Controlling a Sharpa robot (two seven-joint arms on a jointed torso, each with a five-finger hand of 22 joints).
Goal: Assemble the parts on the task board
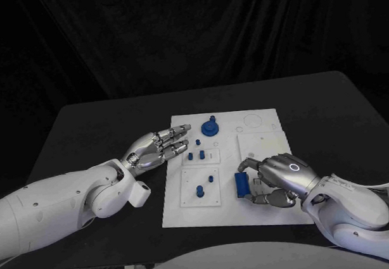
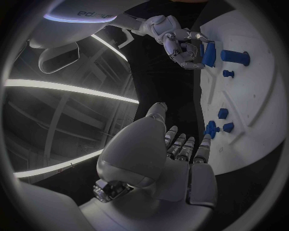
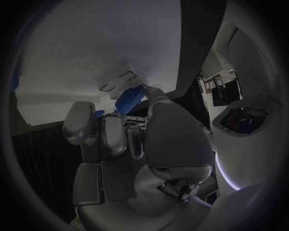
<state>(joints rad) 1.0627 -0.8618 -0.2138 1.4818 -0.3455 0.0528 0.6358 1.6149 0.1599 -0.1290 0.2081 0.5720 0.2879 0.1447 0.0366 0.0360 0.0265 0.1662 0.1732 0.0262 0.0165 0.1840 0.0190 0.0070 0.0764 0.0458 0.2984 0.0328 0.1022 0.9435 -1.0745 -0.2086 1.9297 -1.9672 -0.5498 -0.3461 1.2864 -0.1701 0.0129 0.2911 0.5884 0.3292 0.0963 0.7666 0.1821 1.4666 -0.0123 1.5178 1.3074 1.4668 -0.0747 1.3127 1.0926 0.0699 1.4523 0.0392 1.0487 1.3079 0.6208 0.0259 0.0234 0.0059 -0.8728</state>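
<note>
The white task board point(image 1: 265, 211) is lying in the middle of the black table point(image 1: 83, 125), its long sides running from the near edge toward the far edge.

Nearest, over the board's near right part, the right robot hand point(image 1: 273, 179) is curling its fingers around a blue block-shaped part point(image 1: 242, 184), holding it well above the board surface; the right wrist view is showing the same blue piece point(image 3: 130, 98) pinched at the fingertips against the pale board.

Beside it, on the near left part of the board, two small blue pegs point(image 1: 200, 190) are standing in a square recessed panel.

Farther along, at the board's left edge, the left robot hand point(image 1: 156, 148) is hovering with its fingers stretched out and slightly apart, holding nothing, the fingertips reaching over the board's edge. Just beyond those fingertips, several small blue pieces point(image 1: 196, 153) are sitting in a second panel.

Toward the far edge of the board, a round blue gear-like part point(image 1: 210, 128) is standing with a short post rising from it.
</note>
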